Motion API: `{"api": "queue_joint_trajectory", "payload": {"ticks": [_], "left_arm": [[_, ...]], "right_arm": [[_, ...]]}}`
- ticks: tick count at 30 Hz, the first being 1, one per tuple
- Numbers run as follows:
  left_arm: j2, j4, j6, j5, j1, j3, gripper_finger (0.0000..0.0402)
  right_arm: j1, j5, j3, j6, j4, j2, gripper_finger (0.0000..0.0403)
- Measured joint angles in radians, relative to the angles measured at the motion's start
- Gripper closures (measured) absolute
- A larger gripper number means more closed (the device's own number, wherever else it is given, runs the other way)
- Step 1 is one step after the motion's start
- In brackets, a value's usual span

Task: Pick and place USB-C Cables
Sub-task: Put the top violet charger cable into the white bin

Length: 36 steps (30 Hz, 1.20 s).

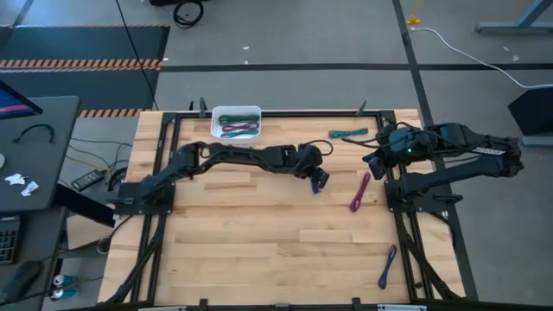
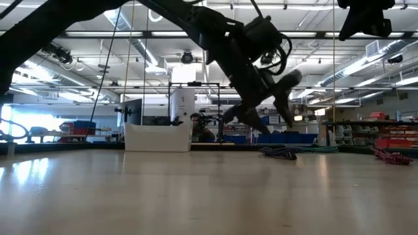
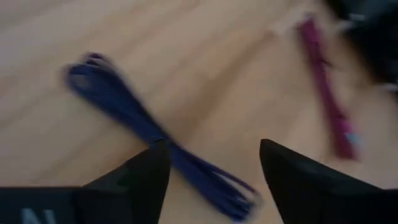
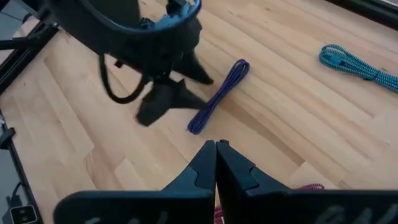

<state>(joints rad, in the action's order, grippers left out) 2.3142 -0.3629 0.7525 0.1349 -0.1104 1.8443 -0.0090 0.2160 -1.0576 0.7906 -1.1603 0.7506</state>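
Observation:
A dark blue-purple cable bundle lies flat on the wooden table. My left gripper hovers open just above its one end, one finger on each side, apart from it; the right wrist view shows the same gripper beside the bundle. A magenta bundle, a teal bundle and a purple bundle also lie on the table. Green and maroon bundles lie in the white bin. My right gripper is shut and empty, raised near the table's right side.
The white bin stands at the far edge, left of centre. Black frame rails run along the table's left and right sides. Bare wood fills the near half, except for the purple bundle at its right. A desk with a black cord stands beyond the left edge.

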Motion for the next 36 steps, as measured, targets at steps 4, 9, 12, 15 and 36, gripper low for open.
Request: {"api": "queue_joint_trajectory", "payload": {"ticks": [4,9,12,15,36], "left_arm": [[0.022,-0.064,0.0,0.147,0.001,0.005,0.0141],[0.073,-0.023,-0.002,0.133,0.001,0.003,0.0164],[0.102,-0.003,0.001,0.134,0.0,0.006,0.0184],[0.105,-0.01,-0.011,0.126,-0.003,0.007,0.0211],[-0.3,-0.519,-0.817,-0.017,0.008,0.002,0.0374]], "right_arm": [[0.0,0.0,0.0,0.0,0.001,0.0,0.0393],[0.0,0.0,0.0,0.001,0.014,0.0,0.0393],[0.0,0.001,0.0,0.002,0.017,0.0,0.0393],[0.0,0.0,0.0,0.002,0.023,0.0,0.0393],[0.0,-0.044,0.0,-0.157,0.043,0.0,0.0393]]}}
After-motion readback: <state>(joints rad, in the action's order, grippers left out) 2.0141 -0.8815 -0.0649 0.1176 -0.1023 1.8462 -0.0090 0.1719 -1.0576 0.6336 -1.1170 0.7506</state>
